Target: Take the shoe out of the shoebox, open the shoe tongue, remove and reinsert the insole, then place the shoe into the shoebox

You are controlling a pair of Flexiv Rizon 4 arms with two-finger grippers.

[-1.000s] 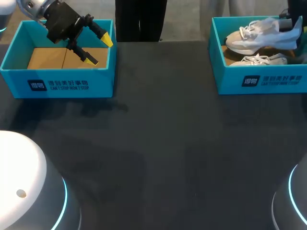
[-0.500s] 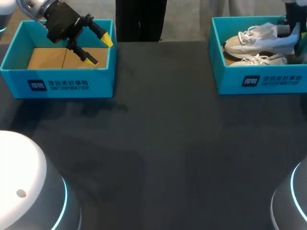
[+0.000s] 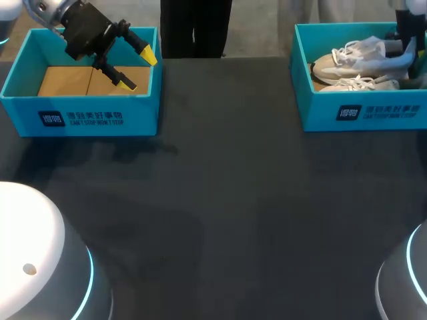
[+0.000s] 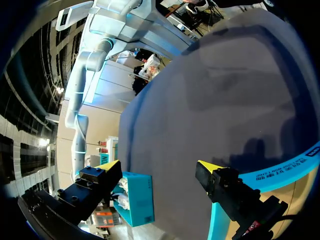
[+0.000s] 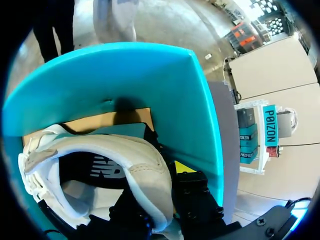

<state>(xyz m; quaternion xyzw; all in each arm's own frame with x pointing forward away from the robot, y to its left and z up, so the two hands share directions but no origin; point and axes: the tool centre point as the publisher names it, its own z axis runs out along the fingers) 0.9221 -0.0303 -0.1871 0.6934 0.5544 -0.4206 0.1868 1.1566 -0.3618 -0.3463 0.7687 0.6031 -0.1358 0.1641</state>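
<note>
- We are hovering our left gripper (image 3: 139, 70) over the left teal shoebox (image 3: 100, 119), its fingers spread wide and gripping nothing.
- The dark tabletop (image 3: 233, 200) is stretching between the two boxes.
- Our right gripper (image 5: 160, 182) is clamping the heel of the white sneaker (image 3: 360, 63), one finger inside the collar and one outside. The sneaker is sitting inside the right teal shoebox (image 3: 363, 113), over a second sneaker (image 3: 360, 84).
</note>
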